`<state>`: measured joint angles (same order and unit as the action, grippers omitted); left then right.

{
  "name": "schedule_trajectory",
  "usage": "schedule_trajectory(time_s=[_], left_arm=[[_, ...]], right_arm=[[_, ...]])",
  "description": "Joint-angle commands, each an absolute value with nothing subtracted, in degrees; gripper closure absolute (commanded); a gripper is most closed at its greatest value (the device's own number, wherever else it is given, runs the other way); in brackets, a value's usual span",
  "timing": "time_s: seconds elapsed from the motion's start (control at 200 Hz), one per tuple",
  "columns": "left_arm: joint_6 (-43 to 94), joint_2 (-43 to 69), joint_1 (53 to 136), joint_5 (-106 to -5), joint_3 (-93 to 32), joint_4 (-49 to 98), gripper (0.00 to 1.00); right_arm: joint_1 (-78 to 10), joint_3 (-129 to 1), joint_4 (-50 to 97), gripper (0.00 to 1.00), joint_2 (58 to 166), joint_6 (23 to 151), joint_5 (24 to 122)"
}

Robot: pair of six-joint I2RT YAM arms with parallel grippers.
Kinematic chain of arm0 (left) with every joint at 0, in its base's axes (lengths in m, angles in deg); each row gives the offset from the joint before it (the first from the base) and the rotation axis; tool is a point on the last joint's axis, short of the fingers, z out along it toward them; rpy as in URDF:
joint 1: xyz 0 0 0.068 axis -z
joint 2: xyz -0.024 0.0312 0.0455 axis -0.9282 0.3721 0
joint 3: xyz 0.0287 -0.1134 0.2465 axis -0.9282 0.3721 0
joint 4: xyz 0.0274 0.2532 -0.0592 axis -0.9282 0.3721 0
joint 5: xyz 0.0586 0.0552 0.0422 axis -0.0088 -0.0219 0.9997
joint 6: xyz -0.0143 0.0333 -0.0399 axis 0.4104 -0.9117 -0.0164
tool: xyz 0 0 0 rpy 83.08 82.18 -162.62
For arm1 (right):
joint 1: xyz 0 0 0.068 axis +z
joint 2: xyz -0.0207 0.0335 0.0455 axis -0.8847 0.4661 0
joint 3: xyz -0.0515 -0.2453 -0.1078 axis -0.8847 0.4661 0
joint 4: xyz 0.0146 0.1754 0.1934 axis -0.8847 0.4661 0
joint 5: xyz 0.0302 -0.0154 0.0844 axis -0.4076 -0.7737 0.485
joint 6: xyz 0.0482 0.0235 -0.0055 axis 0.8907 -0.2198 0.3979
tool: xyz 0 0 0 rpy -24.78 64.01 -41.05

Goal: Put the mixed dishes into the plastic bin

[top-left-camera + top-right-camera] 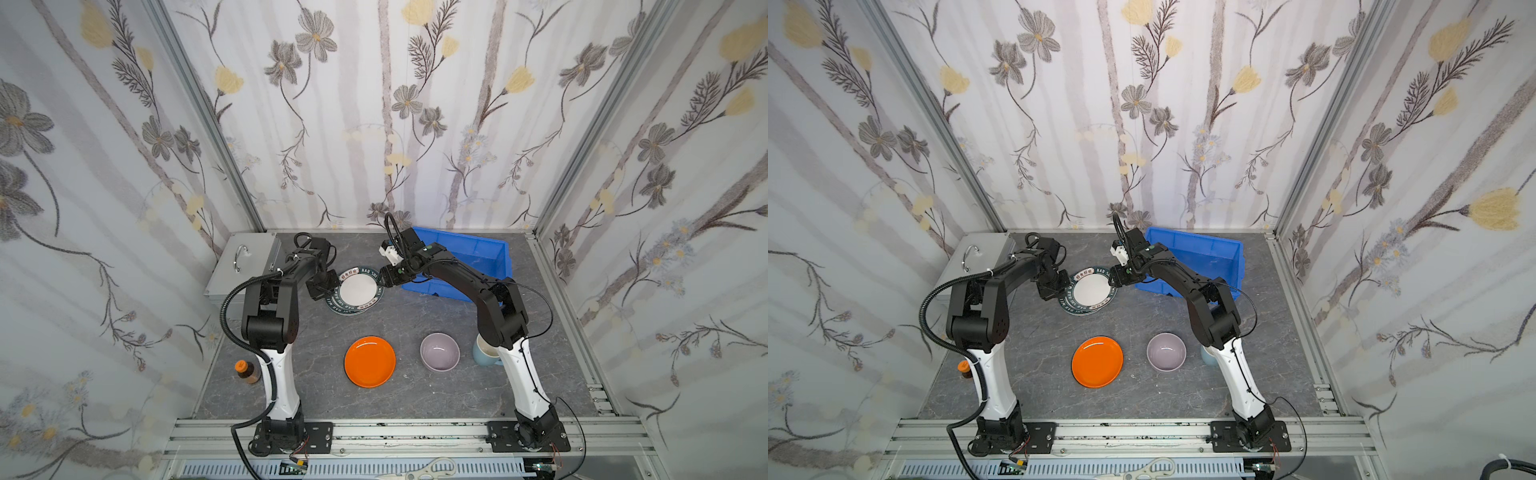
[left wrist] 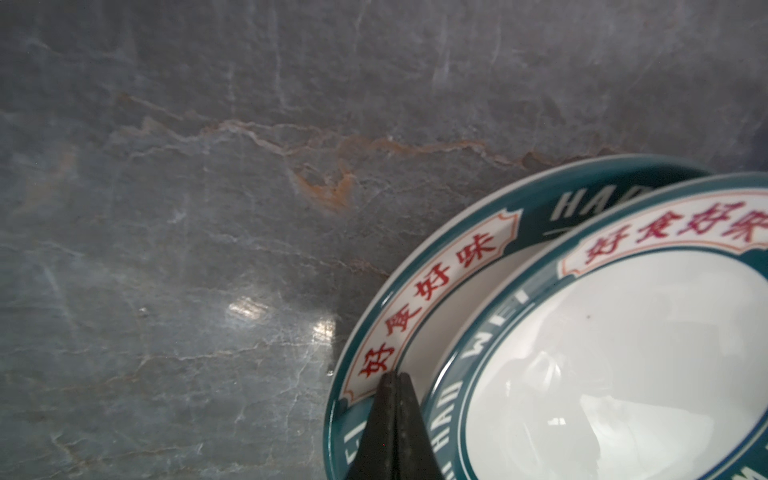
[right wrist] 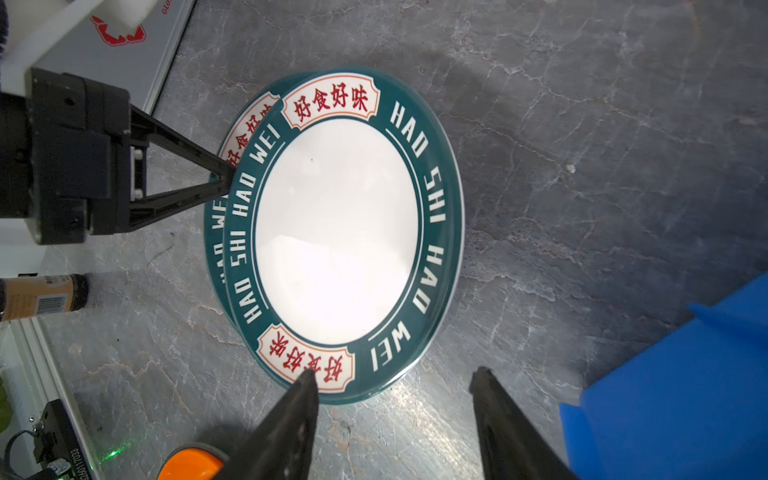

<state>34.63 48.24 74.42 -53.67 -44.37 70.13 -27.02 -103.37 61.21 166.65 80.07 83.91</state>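
By the blue bin (image 1: 478, 257), back of table (image 1: 415, 395): my left gripper (image 2: 392, 377), shut, pins the lower green-rimmed plate (image 2: 417, 299); my right gripper (image 3: 395, 374), open, empty, hovers at the upper plate (image 3: 336, 232), whose rim it must clamp next.

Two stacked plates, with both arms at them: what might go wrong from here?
The right end effector is open, with just one finger at the rim of the upper plate; a shallow grip might slip. The upper plate lies off-centre on the lower plate; lifting could drag that one along, though the shut left end effector rests on its rim.
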Motion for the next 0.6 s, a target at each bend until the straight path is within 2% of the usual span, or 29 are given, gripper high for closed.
schedule_trajectory(time_s=[0.0, 0.22, 0.595], left_arm=[[34.58, 48.22, 74.39, -52.71, -45.03, 71.15, 1.0], [34.32, 48.37, 74.39, -52.56, -45.48, 71.37, 1.0], [33.26, 48.7, 74.4, -52.85, -45.18, 71.63, 1.0]], right_arm=[[-26.82, -102.52, 69.22, 0.39, 167.64, 79.84, 81.21], [-23.9, -102.9, 69.2, 0.36, 165.71, 78.17, 79.79], [-24.39, -103.65, 66.27, 0.38, 168.06, 81.45, 83.84]])
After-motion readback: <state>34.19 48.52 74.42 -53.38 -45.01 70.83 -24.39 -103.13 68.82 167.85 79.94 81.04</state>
